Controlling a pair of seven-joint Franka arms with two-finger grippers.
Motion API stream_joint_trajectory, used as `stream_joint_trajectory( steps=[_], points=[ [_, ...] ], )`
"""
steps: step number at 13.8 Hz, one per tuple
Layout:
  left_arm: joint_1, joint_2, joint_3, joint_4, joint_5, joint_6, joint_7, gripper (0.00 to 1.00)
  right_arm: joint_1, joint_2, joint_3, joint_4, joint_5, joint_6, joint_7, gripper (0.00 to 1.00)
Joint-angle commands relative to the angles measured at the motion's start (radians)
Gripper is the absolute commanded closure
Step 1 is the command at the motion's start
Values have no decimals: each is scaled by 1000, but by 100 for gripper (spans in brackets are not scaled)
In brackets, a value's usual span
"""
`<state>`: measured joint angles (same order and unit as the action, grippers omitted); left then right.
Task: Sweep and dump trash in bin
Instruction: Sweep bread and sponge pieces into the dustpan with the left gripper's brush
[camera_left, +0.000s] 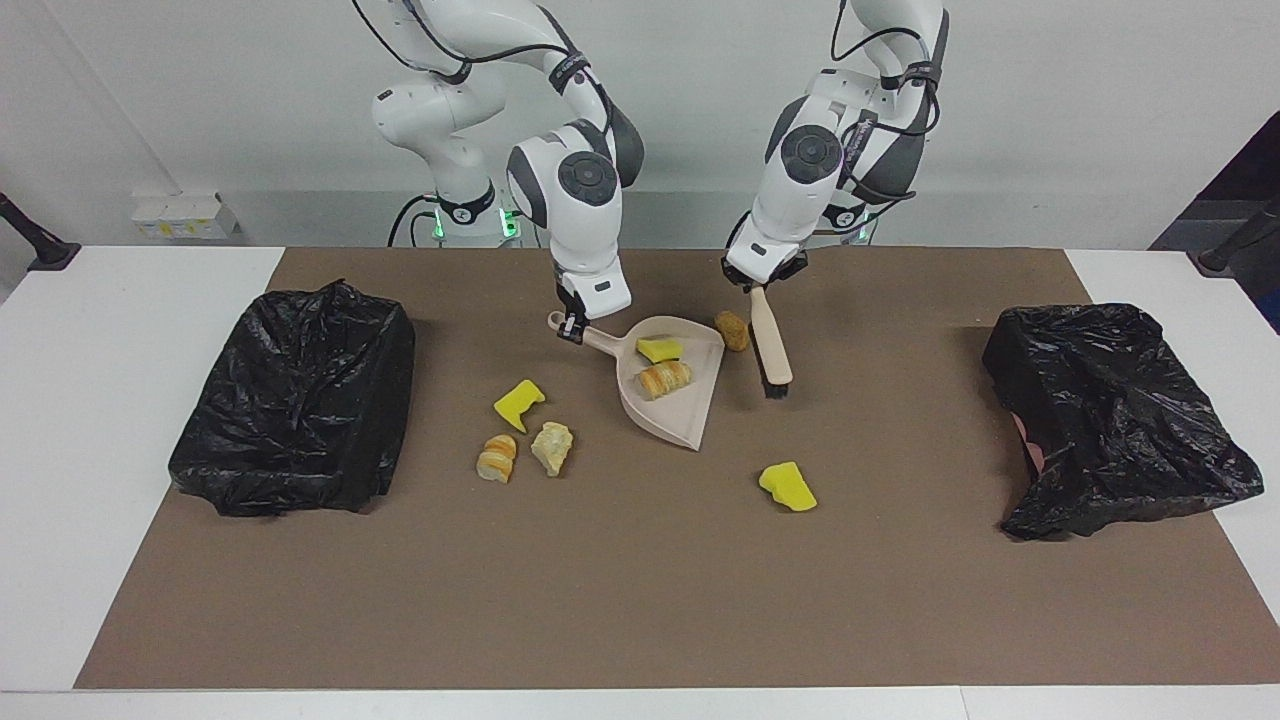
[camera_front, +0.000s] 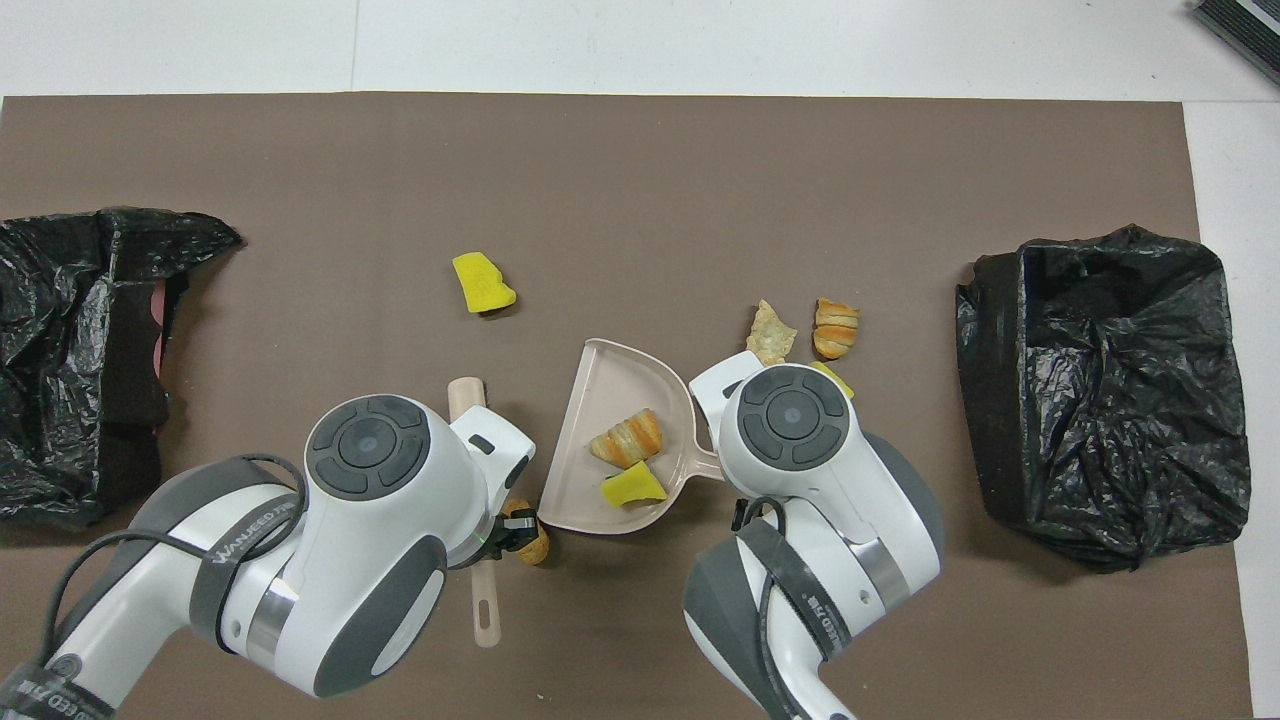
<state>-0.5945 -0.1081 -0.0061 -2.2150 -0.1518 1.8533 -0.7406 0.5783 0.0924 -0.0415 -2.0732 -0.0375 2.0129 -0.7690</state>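
My right gripper (camera_left: 569, 327) is shut on the handle of the beige dustpan (camera_left: 690, 418), which rests on the mat. In the pan lie a yellow sponge chunk (camera_left: 660, 349) and a striped croissant piece (camera_left: 663, 379). My left gripper (camera_left: 756, 287) is shut on the brush (camera_left: 770, 350), which hangs beside the pan, bristles low over the mat. A brown roll (camera_left: 732, 330) lies between pan and brush. Loose trash on the mat: a yellow chunk (camera_left: 519, 403), a croissant piece (camera_left: 497, 457), a pale lump (camera_left: 552, 447) and another yellow chunk (camera_left: 787, 486). In the overhead view both wrists hide the fingertips.
Two bins lined with black bags stand on the brown mat, one bin (camera_left: 300, 400) at the right arm's end and the other bin (camera_left: 1110, 420) at the left arm's end. White table edge (camera_left: 120, 400) surrounds the mat.
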Motion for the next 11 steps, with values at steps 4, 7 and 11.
stream_joint_trajectory(
  steps=[4, 7, 11],
  points=[
    [-138, -97, -3, -121, -116, 94, -602, 100, -31, -19, 3, -34, -36, 1, -219, 100],
    [-188, -97, -3, -182, -162, 173, -695, 100, -26, -36, 3, -62, -36, 18, -216, 100],
    [-237, -76, -3, -293, -169, 335, -650, 100, -8, -26, 3, -68, -36, 35, -159, 100]
  ],
)
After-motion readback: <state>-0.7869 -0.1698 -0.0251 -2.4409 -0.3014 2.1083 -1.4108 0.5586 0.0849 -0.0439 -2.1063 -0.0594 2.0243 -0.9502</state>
